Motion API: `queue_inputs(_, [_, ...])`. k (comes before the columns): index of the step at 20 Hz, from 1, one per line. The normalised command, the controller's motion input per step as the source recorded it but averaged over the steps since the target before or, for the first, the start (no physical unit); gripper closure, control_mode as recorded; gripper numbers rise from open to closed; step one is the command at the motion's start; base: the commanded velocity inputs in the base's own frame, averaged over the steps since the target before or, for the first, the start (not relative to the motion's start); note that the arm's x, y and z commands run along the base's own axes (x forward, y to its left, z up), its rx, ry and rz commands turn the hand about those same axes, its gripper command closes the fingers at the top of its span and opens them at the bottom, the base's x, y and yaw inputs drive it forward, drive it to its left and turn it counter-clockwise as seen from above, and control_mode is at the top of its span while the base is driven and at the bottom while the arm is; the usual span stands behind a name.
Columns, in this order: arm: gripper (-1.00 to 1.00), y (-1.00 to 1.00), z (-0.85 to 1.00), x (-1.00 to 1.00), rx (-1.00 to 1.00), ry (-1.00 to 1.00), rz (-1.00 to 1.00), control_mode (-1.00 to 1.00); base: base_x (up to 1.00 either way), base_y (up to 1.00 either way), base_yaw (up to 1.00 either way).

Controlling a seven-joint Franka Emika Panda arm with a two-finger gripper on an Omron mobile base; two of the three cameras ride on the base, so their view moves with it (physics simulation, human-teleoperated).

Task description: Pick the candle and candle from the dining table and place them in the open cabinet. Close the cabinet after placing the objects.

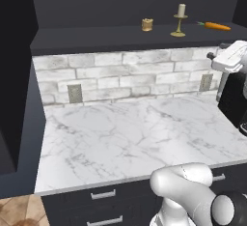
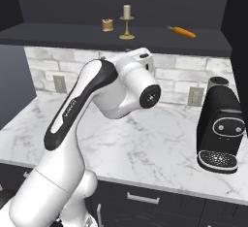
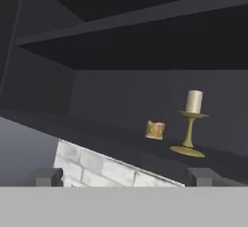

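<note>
A: Candles first. Where do we see them from our fingers?

B: Both stand on the bottom shelf of the cabinet [image 3: 121,97]. The cream candle on its brass candlestick [image 3: 190,124] is ahead of our fingers and above them, nearer our right fingertip [image 3: 202,176] than the left one. The squat golden-tan candle [image 3: 155,130] sits just beside it, toward the middle of the gap between our tips.

A: Are we touching either?

B: No. Both are well apart from us, beyond the shelf's front edge.

A: And our gripper [image 3: 125,177]?

B: Fingers spread wide, with nothing between them.

A: From the base cameras?

B: We see the same pair upright on the shelf, the short candle left of the candlestick, and an orange carrot [image 2: 183,32] lying further right. Under the shelf run the white brick wall [image 1: 120,75] and the marble counter [image 1: 135,138], with a black coffee machine [image 2: 220,129] at the counter's right end.
</note>
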Motion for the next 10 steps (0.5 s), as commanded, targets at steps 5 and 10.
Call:
queue_inputs(5, [-1.00, -0.28, 0.00, -0.26, 0.13, -0.01, 0.04, -1.00, 0.00, 0.00, 0.00])
queue_inputs(10, [-1.00, -0.37, 0.00, -0.25, 0.16, 0.00, 0.10, -1.00, 0.00, 0.00, 0.00])
